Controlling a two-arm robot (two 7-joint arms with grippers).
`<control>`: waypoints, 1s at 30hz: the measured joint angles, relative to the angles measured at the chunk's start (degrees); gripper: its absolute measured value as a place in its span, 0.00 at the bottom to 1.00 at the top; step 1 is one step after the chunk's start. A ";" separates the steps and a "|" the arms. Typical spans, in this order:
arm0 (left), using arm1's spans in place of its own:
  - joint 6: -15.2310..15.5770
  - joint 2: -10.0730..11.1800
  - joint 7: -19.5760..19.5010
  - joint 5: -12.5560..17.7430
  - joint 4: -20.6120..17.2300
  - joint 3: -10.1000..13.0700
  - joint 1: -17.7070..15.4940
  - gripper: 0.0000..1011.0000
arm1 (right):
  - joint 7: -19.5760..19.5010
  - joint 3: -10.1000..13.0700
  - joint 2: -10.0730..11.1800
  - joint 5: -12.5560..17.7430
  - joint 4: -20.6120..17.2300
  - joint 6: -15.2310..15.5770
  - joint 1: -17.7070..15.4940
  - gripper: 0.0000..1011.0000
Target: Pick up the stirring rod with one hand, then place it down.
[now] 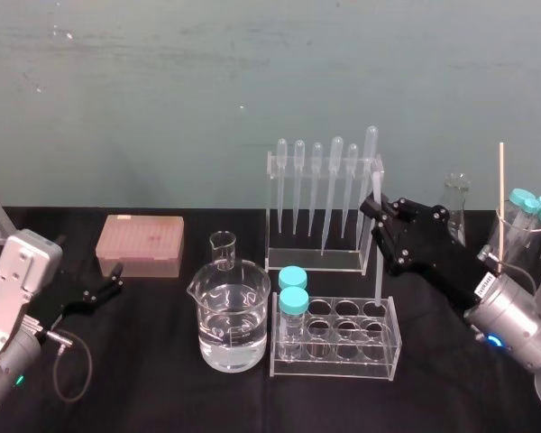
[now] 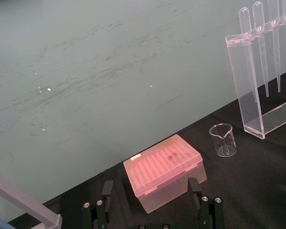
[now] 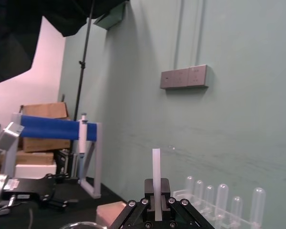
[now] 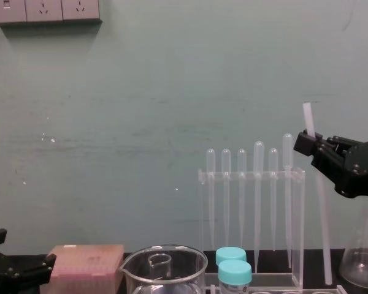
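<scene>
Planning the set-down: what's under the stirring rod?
The stirring rod, upright in the right gripper, stands over the tube rack's rear right hole. Whether its tip is inside or touching can't be made out. The left gripper sits parked beside the pink box.

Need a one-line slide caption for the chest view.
Right gripper holds the stirring rod nearly upright beside the pipette rack; left gripper rests low at left.

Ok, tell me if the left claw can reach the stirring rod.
Probably not: the right claw grips the stirring rod at the tube rack, beyond the beaker from the left claw.
</scene>
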 joint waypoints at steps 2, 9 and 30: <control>0.00 0.00 0.00 0.00 0.00 0.00 0.00 0.99 | 0.57 0.08 0.14 0.23 -0.28 0.41 -0.21 0.07; 0.00 0.00 0.00 0.00 0.00 0.00 0.00 0.99 | 1.92 0.11 1.03 0.68 -2.02 2.49 -1.64 0.07; 0.00 0.00 0.00 0.00 0.00 0.00 0.00 0.99 | 2.21 -1.33 0.74 -1.13 1.14 3.89 -0.70 0.07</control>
